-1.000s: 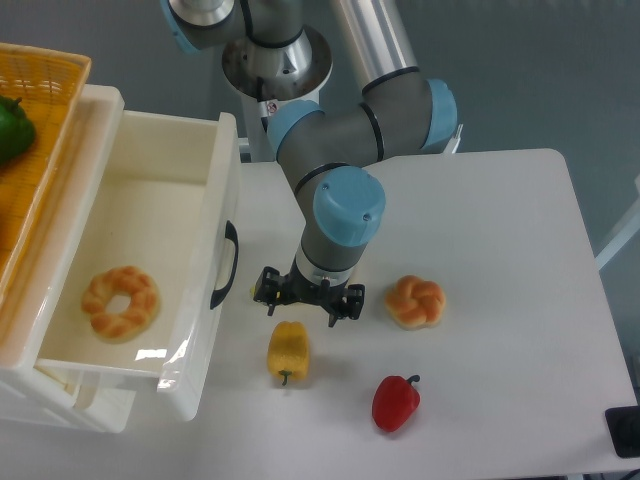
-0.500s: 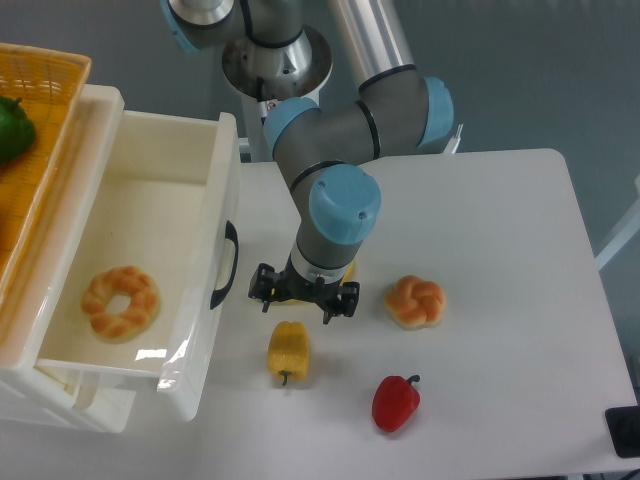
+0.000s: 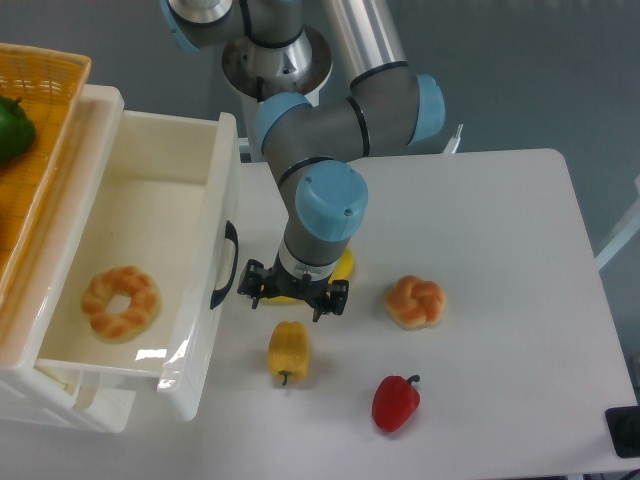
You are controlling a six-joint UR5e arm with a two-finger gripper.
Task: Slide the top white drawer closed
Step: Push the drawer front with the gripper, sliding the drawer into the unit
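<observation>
Gripper [image 3: 291, 299] fingers are spread apart, holding nothing, just right of the black handle [image 3: 225, 265]. The top white drawer [image 3: 150, 260] stands pulled out.

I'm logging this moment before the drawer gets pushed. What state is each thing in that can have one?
Top white plastic drawer with black arched handle: pulled open, ring-shaped bread lying inside.
Gripper: above the table just right of the handle, not touching it; open.
Orange woven basket: on the cabinet, holding a green pepper.
</observation>
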